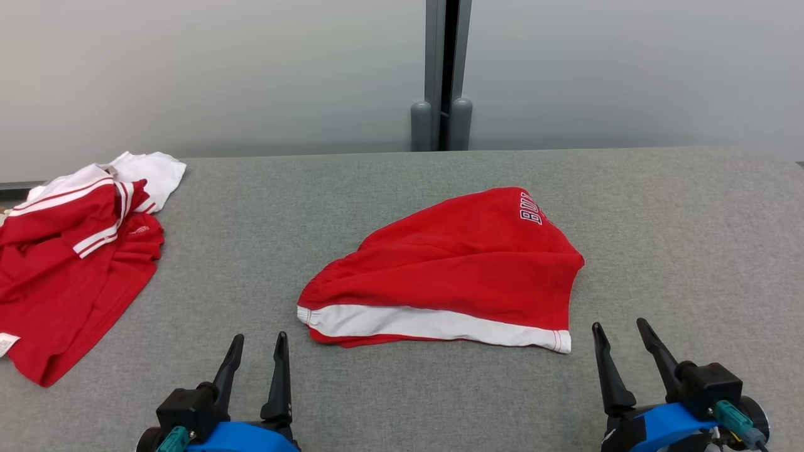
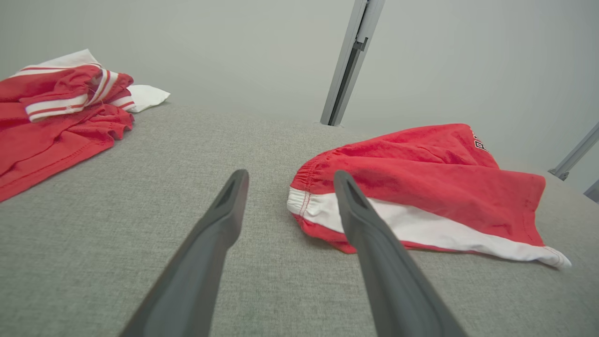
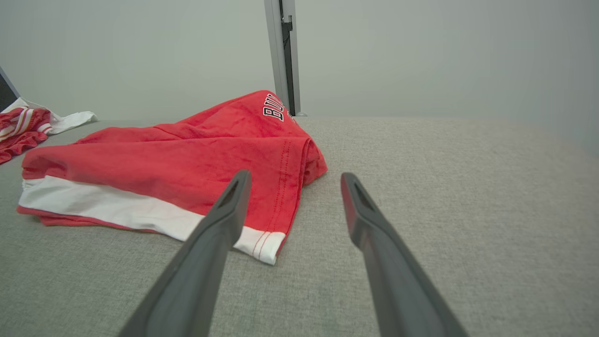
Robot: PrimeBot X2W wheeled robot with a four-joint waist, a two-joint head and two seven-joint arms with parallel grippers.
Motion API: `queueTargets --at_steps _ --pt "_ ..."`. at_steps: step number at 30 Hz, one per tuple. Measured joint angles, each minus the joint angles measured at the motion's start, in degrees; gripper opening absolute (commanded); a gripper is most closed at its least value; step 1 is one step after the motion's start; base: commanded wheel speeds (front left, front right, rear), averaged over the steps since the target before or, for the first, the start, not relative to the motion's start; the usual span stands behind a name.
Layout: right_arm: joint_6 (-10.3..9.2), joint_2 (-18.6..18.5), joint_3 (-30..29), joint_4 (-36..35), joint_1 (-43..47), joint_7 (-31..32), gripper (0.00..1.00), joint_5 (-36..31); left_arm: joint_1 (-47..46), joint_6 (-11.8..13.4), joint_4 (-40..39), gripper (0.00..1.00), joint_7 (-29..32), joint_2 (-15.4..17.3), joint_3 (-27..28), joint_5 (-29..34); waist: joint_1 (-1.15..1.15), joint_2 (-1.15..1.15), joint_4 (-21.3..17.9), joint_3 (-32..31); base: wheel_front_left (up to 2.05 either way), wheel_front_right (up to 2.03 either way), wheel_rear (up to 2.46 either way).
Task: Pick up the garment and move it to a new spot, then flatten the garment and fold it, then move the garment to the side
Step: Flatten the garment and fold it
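Left hand [image 1: 259, 336] and right hand [image 1: 618, 323] sit released and empty, just short of the doubled-over red cloth shorts with a white stripe [image 1: 452, 263] mid grey fabric tabletop [image 1: 659, 220]; risk: a shallow pinch catches only the top layer, so the shorts peel open.

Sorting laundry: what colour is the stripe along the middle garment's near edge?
White stripe; head view shows it best.
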Motion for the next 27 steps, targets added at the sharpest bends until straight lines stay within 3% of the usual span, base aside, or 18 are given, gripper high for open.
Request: queueTargets --at_steps 6,19,27 --pt "0.0 -0.01 0.23 2.85 -0.68 0.01 1.0 -0.71 -0.02 0.0 -0.12 1.0 0.0 -0.03 -0.13 0.41 0.0 0.0 0.54 0.57 0.0 0.0 0.0" --pt "0.0 0.01 2.86 22.41 -9.88 0.01 1.0 -2.05 -0.69 -0.01 0.05 1.0 0.0 -0.04 -0.21 0.49 0.01 0.0 3.18 2.66 0.0 0.0 0.0" --pt "0.0 0.01 4.41 25.14 -12.18 0.0 1.0 -0.83 -0.91 0.0 0.22 1.0 0.0 -0.05 -0.19 0.49 0.01 0.0 3.99 3.35 0.0 0.0 0.0"
